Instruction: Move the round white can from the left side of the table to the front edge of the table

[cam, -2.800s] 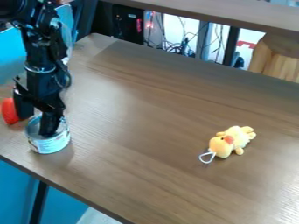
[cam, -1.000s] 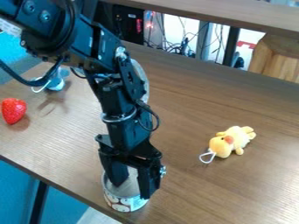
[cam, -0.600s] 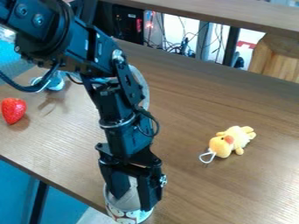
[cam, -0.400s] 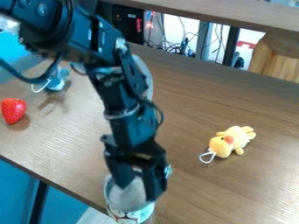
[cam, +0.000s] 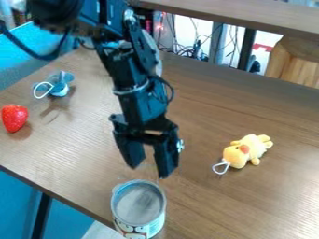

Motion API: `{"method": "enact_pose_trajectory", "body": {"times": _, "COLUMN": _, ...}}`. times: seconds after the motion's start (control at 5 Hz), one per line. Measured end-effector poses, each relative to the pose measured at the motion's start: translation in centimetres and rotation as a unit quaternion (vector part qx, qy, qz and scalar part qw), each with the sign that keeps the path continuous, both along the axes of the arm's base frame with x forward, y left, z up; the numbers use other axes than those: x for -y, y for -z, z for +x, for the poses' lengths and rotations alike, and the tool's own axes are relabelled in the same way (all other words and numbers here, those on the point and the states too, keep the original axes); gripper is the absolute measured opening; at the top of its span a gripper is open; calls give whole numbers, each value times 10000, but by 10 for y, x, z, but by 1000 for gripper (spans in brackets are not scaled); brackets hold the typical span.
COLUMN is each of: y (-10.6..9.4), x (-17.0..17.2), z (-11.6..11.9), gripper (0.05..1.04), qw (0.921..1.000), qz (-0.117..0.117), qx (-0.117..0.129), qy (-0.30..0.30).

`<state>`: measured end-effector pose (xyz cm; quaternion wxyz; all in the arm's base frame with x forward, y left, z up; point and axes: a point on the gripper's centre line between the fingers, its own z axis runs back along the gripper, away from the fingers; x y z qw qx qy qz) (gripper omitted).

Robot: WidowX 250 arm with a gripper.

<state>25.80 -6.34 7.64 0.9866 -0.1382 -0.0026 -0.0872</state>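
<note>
one upright can (cam: 138,210) opens upward near the gripper (cam: 149,171).

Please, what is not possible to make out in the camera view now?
Camera view:
- Can: its base, seemingly cut off by the bottom edge.
- Arm: its upper part, cut off by the top edge.
- Blue toy: what it represents, too small to tell.

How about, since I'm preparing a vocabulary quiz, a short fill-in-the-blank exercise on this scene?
The gripper has ____ fingers, held apart above the can.
The can stands upright with its open end facing ____.
The strawberry is coloured ____.
The loop on the plush chick is coloured ____.

Missing words: two; up; red; white.
</note>
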Motion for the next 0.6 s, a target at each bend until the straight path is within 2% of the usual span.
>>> {"method": "enact_pose_trajectory", "body": {"times": 0.2, "y": -12, "x": -23, "z": -7, "gripper": 1000, "qw": 9975, "qz": 691, "qx": -163, "qy": 40}}
{"method": "enact_pose_trajectory", "body": {"times": 0.4, "y": -23, "x": -66, "z": -15, "gripper": 1000, "qw": 9866, "qz": 1582, "qx": -315, "qy": -241}}
{"method": "enact_pose_trajectory", "body": {"times": 0.6, "y": -30, "x": -96, "z": -10, "gripper": 1000, "qw": 9840, "qz": 1712, "qx": -237, "qy": -431}}
